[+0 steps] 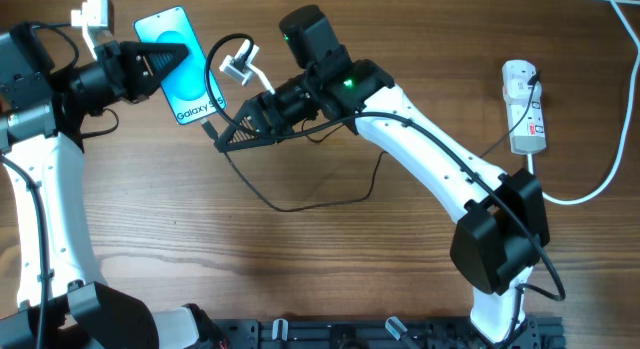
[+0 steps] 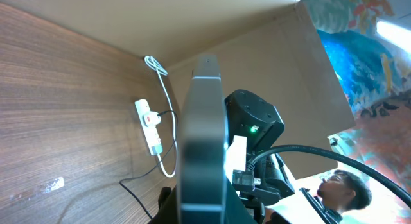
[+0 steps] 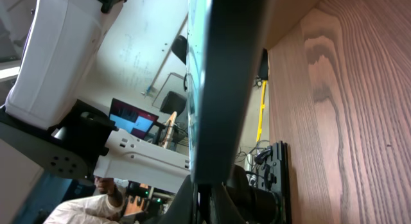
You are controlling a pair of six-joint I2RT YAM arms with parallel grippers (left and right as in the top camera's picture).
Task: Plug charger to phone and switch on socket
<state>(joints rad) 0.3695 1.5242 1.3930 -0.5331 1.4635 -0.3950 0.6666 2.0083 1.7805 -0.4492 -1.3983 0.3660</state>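
Teal glass sits nearest: the phone (image 1: 188, 81) is pinched between the closed fingers of the left gripper (image 1: 170, 57). It appears to be held up off the wooden counter (image 1: 330, 264), angled so its lower edge faces the other arm. That grip looks meant to brace it against the push of a plug.

Right at that edge, the right gripper (image 1: 217, 137) is pressed together on the plug end of the charger (image 1: 300, 203), lined up end-on with the phone. I cannot tell whether the tip is seated in the port. Behind this gripper the thin dark cable trails slack over the counter, leaving play to feed the plug in.

Far past its wrist, well apart from both grippers, lies the socket (image 1: 525, 107), with a thick white cord (image 1: 600, 189) beside it. I judge its switch to be the later step.

The screen reads "Galaxy S25". The socket's red markings are too small to read.
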